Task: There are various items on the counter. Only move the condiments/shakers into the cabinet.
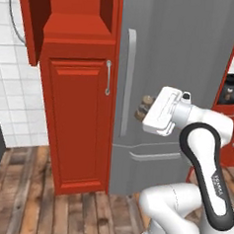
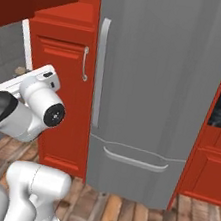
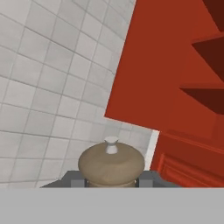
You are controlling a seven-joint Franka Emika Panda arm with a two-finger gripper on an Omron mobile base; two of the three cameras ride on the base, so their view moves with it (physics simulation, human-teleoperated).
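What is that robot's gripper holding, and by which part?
The gripper is shut on the tan wooden shaker, clamped on its body just under the domed top.

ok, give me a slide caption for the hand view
Gripper shut on the tan shaker, facing white tiled wall beside the open red cabinet.

Both base cameras look forward from behind the arm, sharing the grey refrigerator [image 1: 181, 69] and red pantry door [image 1: 76, 121]. The hand camera faces the tiled wall [image 3: 48, 78] closely.
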